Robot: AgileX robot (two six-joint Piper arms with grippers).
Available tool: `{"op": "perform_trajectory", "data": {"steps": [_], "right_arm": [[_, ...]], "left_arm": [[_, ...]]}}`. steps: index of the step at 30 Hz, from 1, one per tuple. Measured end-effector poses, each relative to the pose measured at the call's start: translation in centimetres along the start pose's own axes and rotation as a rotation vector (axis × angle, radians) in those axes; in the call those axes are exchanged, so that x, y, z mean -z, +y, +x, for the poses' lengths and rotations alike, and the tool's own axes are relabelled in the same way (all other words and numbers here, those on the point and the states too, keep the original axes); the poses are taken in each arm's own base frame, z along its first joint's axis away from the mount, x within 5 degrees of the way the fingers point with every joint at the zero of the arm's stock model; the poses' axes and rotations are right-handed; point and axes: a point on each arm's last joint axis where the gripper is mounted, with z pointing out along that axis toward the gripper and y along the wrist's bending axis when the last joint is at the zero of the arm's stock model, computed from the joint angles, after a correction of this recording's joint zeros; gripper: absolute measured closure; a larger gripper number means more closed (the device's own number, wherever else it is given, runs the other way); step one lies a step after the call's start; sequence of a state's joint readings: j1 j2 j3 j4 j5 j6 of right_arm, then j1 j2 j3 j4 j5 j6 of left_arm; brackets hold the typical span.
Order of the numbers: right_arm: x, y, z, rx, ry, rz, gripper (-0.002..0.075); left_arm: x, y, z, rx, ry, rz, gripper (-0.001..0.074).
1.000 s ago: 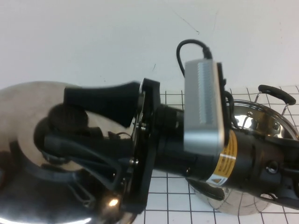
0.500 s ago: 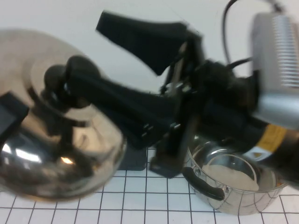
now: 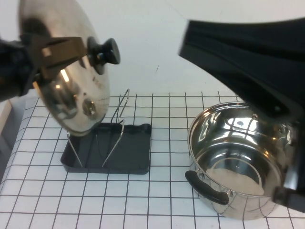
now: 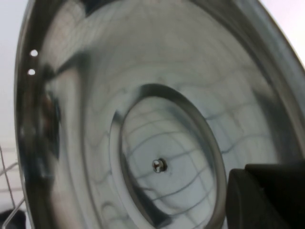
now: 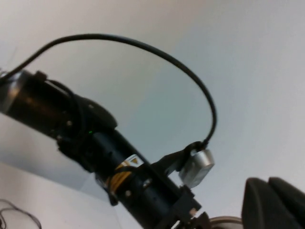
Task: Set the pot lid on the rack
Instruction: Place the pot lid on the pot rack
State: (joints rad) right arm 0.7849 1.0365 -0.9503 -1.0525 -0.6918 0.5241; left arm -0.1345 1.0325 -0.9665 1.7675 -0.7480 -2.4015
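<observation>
High view: the left pincer [image 3: 50, 52] is clenched on the rim of the pot lid [image 3: 66, 76] and holds it in the air, standing nearly on edge, its black knob [image 3: 106, 50] pointing toward the pot [image 3: 238, 167]. The lid hangs directly above the rack [image 3: 107, 152], its lower edge still above the wire uprights [image 3: 116, 121] at the end of the rack farthest from the pot, not yet seated as far as I can judge. The lid's flat face runs roughly in line with the uprights' gap, so the coming move looks like a straight descent into the slot. The right arm [image 3: 252, 62] looms above the pot, well away from the rack; its pincer cannot be made out here. Rack and pot both stand on the checked counter [image 3: 167, 205].

Left wrist view: the lid's shiny underside [image 4: 157, 143] fills the picture, with the knob's screw at its centre.

Right wrist view: the right pincer [image 5: 274, 202] is aimed up and away from the rack, at the left arm [image 5: 105, 167]; it is clenched on nothing.
</observation>
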Motion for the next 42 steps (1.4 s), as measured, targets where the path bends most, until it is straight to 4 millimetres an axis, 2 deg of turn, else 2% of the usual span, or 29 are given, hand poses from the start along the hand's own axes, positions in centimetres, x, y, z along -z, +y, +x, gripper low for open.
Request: {"op": "perform_trajectory", "data": {"steps": [7,13,18,27,35,42], "right_arm": [[2.5,0.7,-1.5,-0.01,0.156,-0.055,0.072],[3.6,1.8,-0.8,-0.106,0.254,-0.111,0.0721],[4.1,3.0,1.2,-0.163,0.321,-0.137,0.0721],[4.9,4.6,3.8,-0.22,0.403,-0.159,0.0721],[5.1,4.8,4.4,-0.231,0.424,-0.153,0.0721],[5.1,4.4,4.6,-0.219,0.442,-0.103,0.0721]], "left_arm": [[-5.8,4.8,-0.4,0.086,0.153,-0.019,0.0633],[-8.8,8.0,0.2,0.086,0.223,-0.044,0.0633],[-9.5,9.0,0.6,0.047,0.245,-0.046,0.0633],[-9.6,9.1,0.5,-0.061,0.241,-0.042,0.0633],[-9.6,9.5,0.3,-0.115,0.216,-0.079,0.0633],[-10.4,10.4,1.3,-0.124,0.277,-0.039,0.0633]]}}
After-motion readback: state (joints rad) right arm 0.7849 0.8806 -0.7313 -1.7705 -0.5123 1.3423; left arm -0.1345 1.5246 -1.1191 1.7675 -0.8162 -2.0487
